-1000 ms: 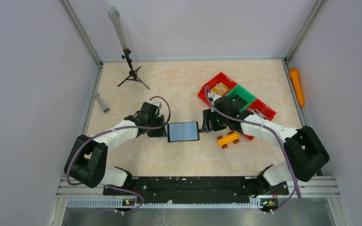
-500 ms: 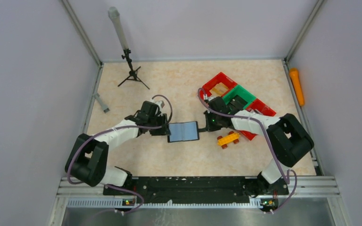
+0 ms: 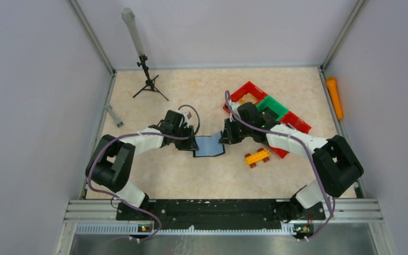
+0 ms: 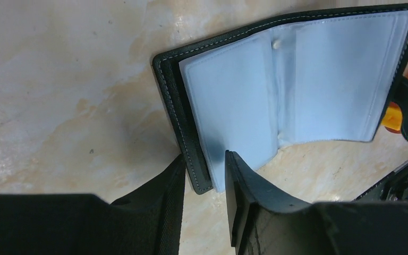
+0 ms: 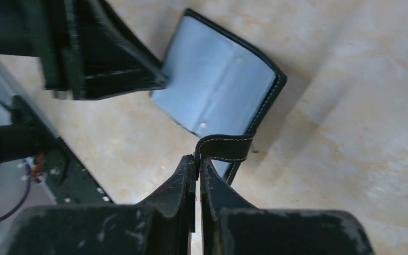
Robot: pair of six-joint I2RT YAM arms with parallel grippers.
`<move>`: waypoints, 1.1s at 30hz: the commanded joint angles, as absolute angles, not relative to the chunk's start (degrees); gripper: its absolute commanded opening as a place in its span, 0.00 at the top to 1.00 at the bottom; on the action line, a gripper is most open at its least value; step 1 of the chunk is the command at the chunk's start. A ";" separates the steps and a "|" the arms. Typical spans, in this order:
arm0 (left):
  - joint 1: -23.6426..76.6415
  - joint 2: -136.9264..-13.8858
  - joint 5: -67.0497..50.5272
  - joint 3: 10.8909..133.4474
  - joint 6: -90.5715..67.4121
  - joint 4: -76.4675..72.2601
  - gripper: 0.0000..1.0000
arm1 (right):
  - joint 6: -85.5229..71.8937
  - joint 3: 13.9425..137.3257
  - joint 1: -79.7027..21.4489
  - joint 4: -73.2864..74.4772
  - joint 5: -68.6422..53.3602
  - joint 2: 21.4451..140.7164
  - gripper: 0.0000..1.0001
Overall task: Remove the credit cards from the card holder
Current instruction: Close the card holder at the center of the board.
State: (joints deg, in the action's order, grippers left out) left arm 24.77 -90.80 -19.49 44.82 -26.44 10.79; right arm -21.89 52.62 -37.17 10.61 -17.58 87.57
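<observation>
Left arm [image 3: 144,139] and right arm [image 3: 292,141] angled inward, left tool [image 4: 204,172] partly open, right tool [image 5: 197,162] pinched closed

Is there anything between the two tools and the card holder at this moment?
Nothing visible stands between them. The left tool is closing on the card holder at one cover edge, and the right tool pinches its strap tab. The plastic sleeves lie open between them.

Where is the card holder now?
Top view: mid-table, open card holder between the left gripper, still open at its left cover, and the right gripper, pinching its strap; yellow toy car just right.
</observation>
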 commanded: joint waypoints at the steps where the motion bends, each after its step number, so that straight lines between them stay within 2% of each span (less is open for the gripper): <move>1: 25.01 -93.33 -19.24 44.30 -25.80 10.82 0.63 | -26.94 54.49 -37.51 -2.13 -32.60 86.14 1.00; 11: 26.06 -93.23 -25.75 42.74 -27.12 6.31 0.65 | -39.72 52.16 -37.82 -24.95 -39.69 96.37 1.00; 15: 25.89 -90.63 -24.99 40.55 -28.05 4.56 0.65 | -42.32 51.90 -38.20 -29.87 -39.96 100.49 0.91; 17: 25.55 -88.48 -23.59 39.54 -28.30 4.79 0.65 | -42.29 51.69 -38.23 -30.15 -39.34 101.57 0.81; 24: 24.71 -82.44 -18.23 37.66 -28.23 10.62 0.64 | -37.47 51.12 -38.21 -25.13 -35.01 101.28 0.55; 26: 24.54 -80.78 -17.67 37.09 -28.30 11.44 0.64 | -35.77 51.15 -38.23 -23.19 -33.48 100.45 0.51; 28: 24.44 -79.45 -17.14 36.93 -28.15 12.40 0.64 | -34.53 51.49 -38.23 -19.85 -31.21 100.08 0.50; 33: 24.09 -76.17 -15.82 37.37 -27.70 14.63 0.64 | -35.31 51.88 -38.30 -18.95 -32.29 104.03 0.57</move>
